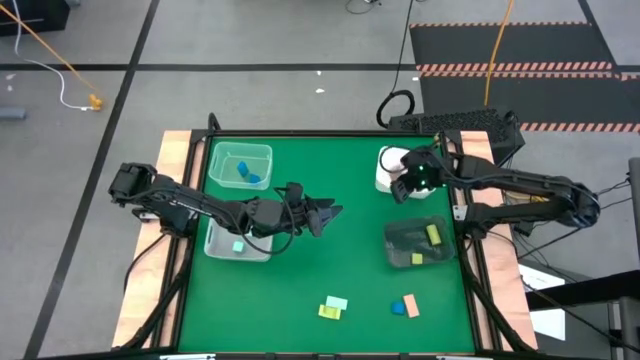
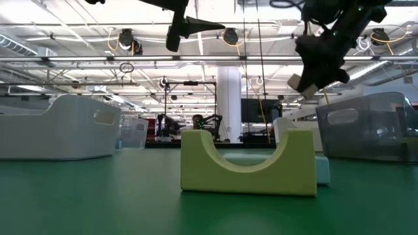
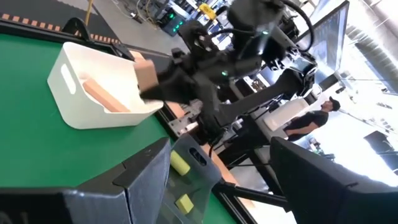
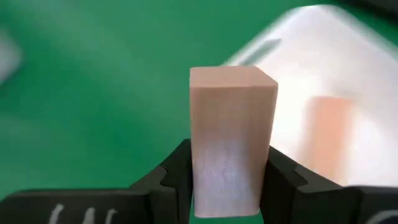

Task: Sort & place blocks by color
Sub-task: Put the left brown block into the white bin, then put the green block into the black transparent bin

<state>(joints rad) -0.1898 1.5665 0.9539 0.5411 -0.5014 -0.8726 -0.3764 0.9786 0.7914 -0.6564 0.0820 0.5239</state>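
My right gripper [image 1: 405,187] [image 4: 229,171] is shut on a tan wooden block [image 4: 231,130], raised beside the white tray [image 1: 390,165], where another tan block [image 3: 102,96] lies. My left gripper [image 1: 328,213] [image 3: 221,149] hangs open over the table's middle, touching nothing. Blue blocks [image 1: 247,173] lie in the far clear tray. A mint block [image 1: 238,246] is in the nearer clear tray. Yellow-green blocks [image 1: 432,235] lie in the dark tray [image 1: 420,245]. On the table near its front edge sit a yellow-green arch block [image 2: 247,163], a mint block [image 1: 338,302], an orange block [image 1: 398,308] and a blue block [image 1: 411,303]. My right gripper pinches the tan block between its two fingers [image 4: 177,177], one on each of two opposite side faces [image 4: 205,174]. The block's free end [image 4: 231,78] sticks out well past the fingertips. It is lifted clear of the table, next to the white tray's wall [image 3: 134,102].
Trays line both sides: two clear ones [image 1: 240,165] [image 1: 238,243] on the left, the white and the dark one on the right. The green mat's middle [image 1: 330,255] is bare. In the low view a pale tray [image 2: 59,127] and a smoky tray [image 2: 372,127] flank the arch block.
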